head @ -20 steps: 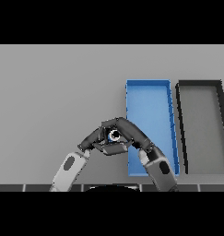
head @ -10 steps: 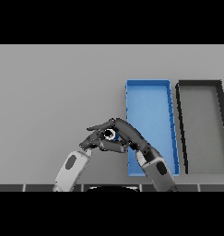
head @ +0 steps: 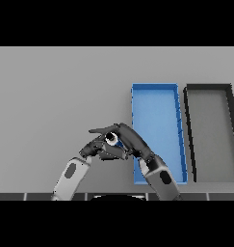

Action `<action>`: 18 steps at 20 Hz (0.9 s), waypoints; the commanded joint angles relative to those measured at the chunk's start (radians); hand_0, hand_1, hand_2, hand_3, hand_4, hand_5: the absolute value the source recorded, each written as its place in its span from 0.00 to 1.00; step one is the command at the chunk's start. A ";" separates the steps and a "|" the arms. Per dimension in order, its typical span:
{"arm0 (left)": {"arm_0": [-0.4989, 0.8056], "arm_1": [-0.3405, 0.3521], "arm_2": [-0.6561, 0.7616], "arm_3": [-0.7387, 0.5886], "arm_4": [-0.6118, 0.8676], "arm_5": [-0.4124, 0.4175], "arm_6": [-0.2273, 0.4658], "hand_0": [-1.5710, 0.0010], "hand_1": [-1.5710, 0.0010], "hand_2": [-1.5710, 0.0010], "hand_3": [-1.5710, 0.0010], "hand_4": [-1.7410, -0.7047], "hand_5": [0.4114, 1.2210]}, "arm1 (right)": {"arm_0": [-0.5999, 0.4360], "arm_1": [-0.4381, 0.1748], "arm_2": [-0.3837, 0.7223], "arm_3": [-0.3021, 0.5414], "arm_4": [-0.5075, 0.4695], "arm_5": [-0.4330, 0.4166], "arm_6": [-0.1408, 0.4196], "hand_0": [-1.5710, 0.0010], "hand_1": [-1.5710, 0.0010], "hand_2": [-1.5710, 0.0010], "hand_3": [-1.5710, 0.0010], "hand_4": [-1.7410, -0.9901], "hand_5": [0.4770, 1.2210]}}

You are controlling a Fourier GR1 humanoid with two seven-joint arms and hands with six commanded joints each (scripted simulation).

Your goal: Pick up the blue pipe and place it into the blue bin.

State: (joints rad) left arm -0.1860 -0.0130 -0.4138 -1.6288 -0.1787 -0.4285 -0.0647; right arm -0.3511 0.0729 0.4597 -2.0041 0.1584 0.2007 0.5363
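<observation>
The blue pipe [head: 113,141], short with a pale open end, shows between my two hands just left of the blue bin [head: 157,96]. My right hand [head: 133,141] reaches in from the lower edge. Its fingers arch over the pipe and curl round it, their tips pointing left. My left hand [head: 95,149] comes in from the lower left and lies against the pipe's near side with relaxed fingers. Most of the pipe is hidden by the hands. The long blue bin holds nothing and part of its near edge lies under my right forearm.
A dark grey bin [head: 210,91] of the same shape stands right of the blue bin, almost touching it. Grey table [head: 56,96] stretches to the left and behind the hands.
Both hands and the pipe have shifted slightly to the left, away from the blue bin's edge. My right hand's fingers now reach further left over the pipe.
</observation>
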 commanded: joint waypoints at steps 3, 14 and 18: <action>0.001 -0.011 0.013 0.001 0.002 0.011 0.100 0.84 0.86 0.86 0.88 0.70 0.54 | 0.006 -0.003 0.007 -0.013 0.013 -0.003 -0.022 0.00 0.00 0.00 0.00 0.00 0.99; 0.016 -0.025 0.015 0.026 -0.015 0.035 0.161 0.99 0.99 0.99 0.99 0.80 0.08 | -0.014 0.082 -0.053 -0.052 -0.090 -0.023 0.018 0.00 0.00 0.00 0.00 0.00 1.00; 0.011 -0.021 0.020 0.014 -0.005 0.031 0.174 0.99 0.99 1.00 1.00 0.80 0.05 | -0.154 0.021 -0.151 -0.035 -0.249 -0.087 0.073 0.00 0.00 0.00 0.00 0.00 1.00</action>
State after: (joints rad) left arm -0.1751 -0.0342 -0.3939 -1.6153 -0.1841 -0.3962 0.1075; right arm -0.5059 0.0932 0.3071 -2.0392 -0.0907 0.1126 0.6095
